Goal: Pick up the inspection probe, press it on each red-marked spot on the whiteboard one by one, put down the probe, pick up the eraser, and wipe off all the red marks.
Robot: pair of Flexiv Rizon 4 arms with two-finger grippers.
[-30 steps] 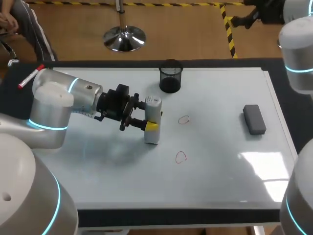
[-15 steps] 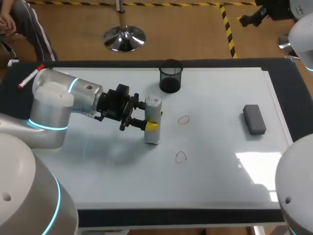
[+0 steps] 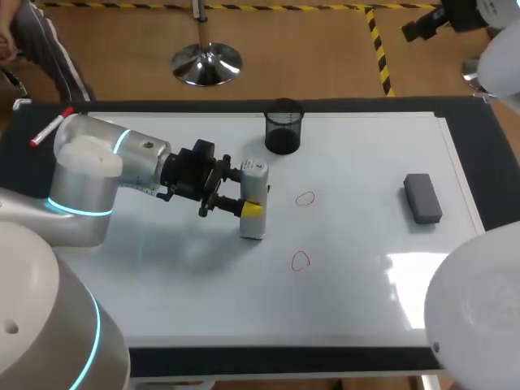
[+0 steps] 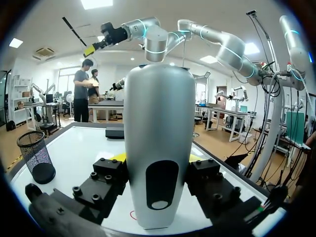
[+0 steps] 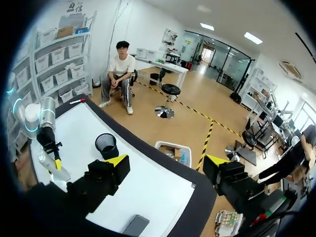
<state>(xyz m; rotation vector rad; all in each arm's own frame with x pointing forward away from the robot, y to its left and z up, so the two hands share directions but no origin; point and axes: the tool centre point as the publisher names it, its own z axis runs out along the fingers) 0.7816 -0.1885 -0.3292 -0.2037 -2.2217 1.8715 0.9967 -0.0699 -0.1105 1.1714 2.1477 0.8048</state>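
Note:
The white inspection probe point(image 3: 253, 227) stands upright on the whiteboard point(image 3: 366, 268), with my left gripper point(image 3: 253, 195) shut on it from both sides. In the left wrist view the probe point(image 4: 159, 113) fills the space between the fingers of that gripper point(image 4: 157, 159). Two red marks point(image 3: 305, 199) point(image 3: 301, 261) lie just right of the probe. The grey eraser point(image 3: 422, 197) lies flat near the board's right edge. My right gripper point(image 5: 168, 163) hangs open and empty, high above the table's far right corner.
A black mesh cup point(image 3: 283, 126) stands at the board's far edge, behind the probe. A red-capped marker point(image 3: 51, 128) lies on the dark border at the far left. My right arm's white elbow point(image 3: 479, 317) looms over the near right corner.
My right arm has shifted: its gripper drifted right beyond the far corner and its elbow swung in over the near right. The left arm and probe have not moved.

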